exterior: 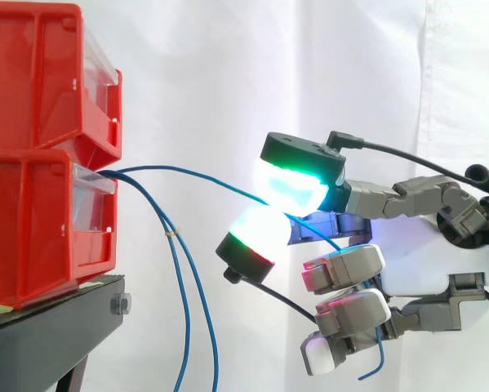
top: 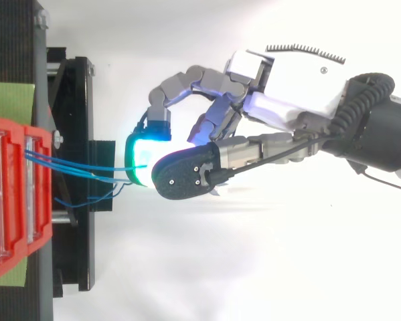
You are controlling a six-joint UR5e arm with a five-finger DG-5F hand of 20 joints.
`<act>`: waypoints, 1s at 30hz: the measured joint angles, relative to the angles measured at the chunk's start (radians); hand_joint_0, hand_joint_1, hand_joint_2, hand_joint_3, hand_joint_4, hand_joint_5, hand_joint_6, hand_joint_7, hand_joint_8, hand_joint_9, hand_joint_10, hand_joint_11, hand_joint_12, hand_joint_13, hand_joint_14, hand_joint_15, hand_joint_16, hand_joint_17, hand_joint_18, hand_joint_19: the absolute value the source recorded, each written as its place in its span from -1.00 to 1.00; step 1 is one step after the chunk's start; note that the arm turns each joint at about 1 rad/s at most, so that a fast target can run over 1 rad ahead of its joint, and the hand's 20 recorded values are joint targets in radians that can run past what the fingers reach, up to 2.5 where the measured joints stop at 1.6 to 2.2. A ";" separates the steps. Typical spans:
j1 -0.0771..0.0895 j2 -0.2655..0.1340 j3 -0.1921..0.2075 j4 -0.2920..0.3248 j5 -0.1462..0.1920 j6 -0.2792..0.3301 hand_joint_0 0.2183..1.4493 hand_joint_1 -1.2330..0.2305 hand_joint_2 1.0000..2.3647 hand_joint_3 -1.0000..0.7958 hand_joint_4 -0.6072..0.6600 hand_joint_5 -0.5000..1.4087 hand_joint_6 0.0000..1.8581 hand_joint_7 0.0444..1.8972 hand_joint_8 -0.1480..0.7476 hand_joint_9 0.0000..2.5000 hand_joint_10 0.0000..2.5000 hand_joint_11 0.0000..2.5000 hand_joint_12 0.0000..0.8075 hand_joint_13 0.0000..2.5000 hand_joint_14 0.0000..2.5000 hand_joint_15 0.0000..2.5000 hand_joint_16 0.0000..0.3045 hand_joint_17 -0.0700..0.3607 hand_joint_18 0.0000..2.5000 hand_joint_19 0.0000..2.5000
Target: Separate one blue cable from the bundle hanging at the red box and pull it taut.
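Grey-and-white robot hand is pinching one thin blue cable leaving the red plastic bin's front edge. Judgement: the rounded pads are risking slippage as tension builds.

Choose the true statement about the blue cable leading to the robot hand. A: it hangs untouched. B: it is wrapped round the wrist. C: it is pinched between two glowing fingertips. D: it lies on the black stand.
C: the blue cable runs from the lower red box into the pinch of the robot hand fingertips, apart from the loose cables.
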State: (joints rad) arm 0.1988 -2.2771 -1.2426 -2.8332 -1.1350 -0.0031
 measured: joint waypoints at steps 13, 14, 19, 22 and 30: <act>0.000 -0.001 0.000 0.000 0.000 0.000 -0.15 -0.23 -0.97 -0.17 -0.32 -0.73 0.02 0.18 -0.19 0.07 -0.89 0.32 -0.29 0.06 -0.98 0.00 -0.71 -0.21 -0.40 -0.45; 0.000 0.000 0.000 0.000 0.000 0.000 -0.15 -0.23 -0.97 -0.17 -0.33 -0.73 0.02 0.18 -0.19 0.07 -0.90 0.33 -0.28 0.06 -0.98 0.00 -0.71 -0.21 -0.40 -0.45; 0.000 -0.001 0.000 0.000 0.000 0.000 -0.15 -0.23 -0.97 -0.17 -0.33 -0.73 0.02 0.18 -0.19 0.07 -0.90 0.33 -0.29 0.06 -0.98 0.00 -0.71 -0.21 -0.40 -0.45; 0.000 0.000 0.000 0.000 0.000 0.000 -0.15 -0.23 -0.97 -0.17 -0.33 -0.73 0.02 0.18 -0.19 0.08 -0.91 0.32 -0.27 0.06 -0.98 0.00 -0.71 -0.21 -0.40 -0.45; 0.001 -0.001 0.000 0.000 0.000 0.000 -0.15 -0.23 -0.97 -0.17 -0.33 -0.73 0.02 0.18 -0.20 0.08 -0.91 0.34 -0.29 0.06 -0.98 0.01 -0.71 -0.21 -0.40 -0.45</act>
State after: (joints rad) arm 0.1994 -2.2777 -1.2426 -2.8333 -1.1349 -0.0031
